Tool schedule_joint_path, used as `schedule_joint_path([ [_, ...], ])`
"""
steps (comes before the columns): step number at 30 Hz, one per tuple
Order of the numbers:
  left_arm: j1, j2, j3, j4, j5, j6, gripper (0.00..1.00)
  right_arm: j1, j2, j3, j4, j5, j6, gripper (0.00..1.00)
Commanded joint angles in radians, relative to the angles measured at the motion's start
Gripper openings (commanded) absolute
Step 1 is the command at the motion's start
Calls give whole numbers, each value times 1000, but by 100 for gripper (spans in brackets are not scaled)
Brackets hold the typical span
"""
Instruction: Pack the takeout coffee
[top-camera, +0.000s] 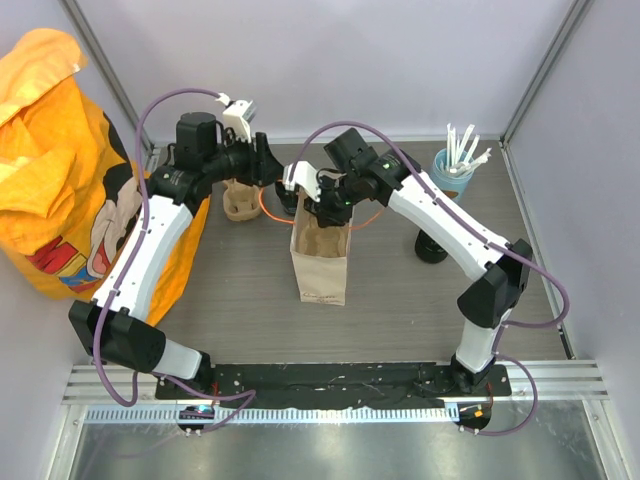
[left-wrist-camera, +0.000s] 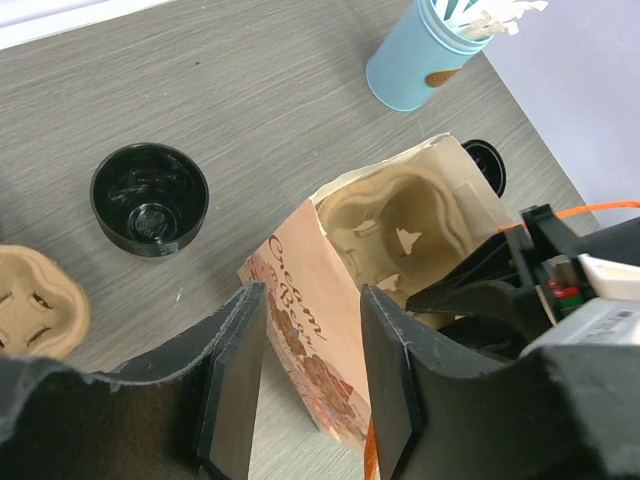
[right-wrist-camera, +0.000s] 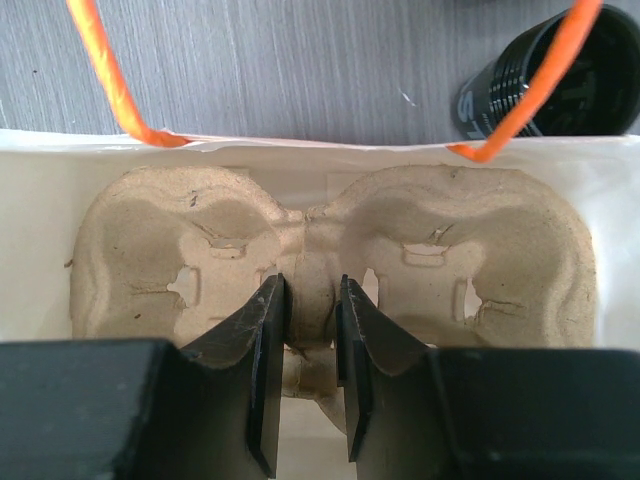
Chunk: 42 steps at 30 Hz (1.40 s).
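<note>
Nearest the lens, right jaws are pinched nearly closed on the centre ridge of the pulp carrier (right-wrist-camera: 200, 240), which sits down inside the paper bag (top-camera: 322, 275). Other arm: left jaws partly open, nothing between them, hovering to the left of the bag's far end. Target is the takeout coffee (top-camera: 432, 250), upright on the tabletop (top-camera: 250, 310) right of the bag, apart from it and partly behind the right forearm (top-camera: 450, 225) — not packed yet. Handling, my guess: thin disposable cup, light if empty, sloshy and top-heavy if filled. Smooth tapered wall could slide out of a squeeze, and the lid could pop under a hard pinch. Best hold is probably around the body just below the lid rim, gentle, kept upright. Surroundings, big to small: yellow printed sack (top-camera: 60, 170) along the left edge, well apart from the bag; paper bag mouth looks floppy, orange handles (right-wrist-camera: 98, 65) arch over it and the right jaws sit mid-opening — all obstacles to a drop into a carrier well; light-blue cup of straws (top-camera: 452, 172) at far right, near the coffee; spare carrier (top-camera: 240, 207) on the tabletop left of the bag; second black cup (left-wrist-camera: 150, 198), seemingly open-topped, near that carrier.
</note>
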Motion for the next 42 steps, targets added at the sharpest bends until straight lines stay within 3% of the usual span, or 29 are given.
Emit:
schedule_joint_path([
  [1,6,-10,-4,6,23,10,46,6,7,1,8,-37,3,28],
  [15,4,-44,-30,8,43,6,46,-1,13,-50,35,-68,18,28],
  [42,6,-87,-73,-9,58,-4,43,-45,-156,-432,457,-171,159,27],
])
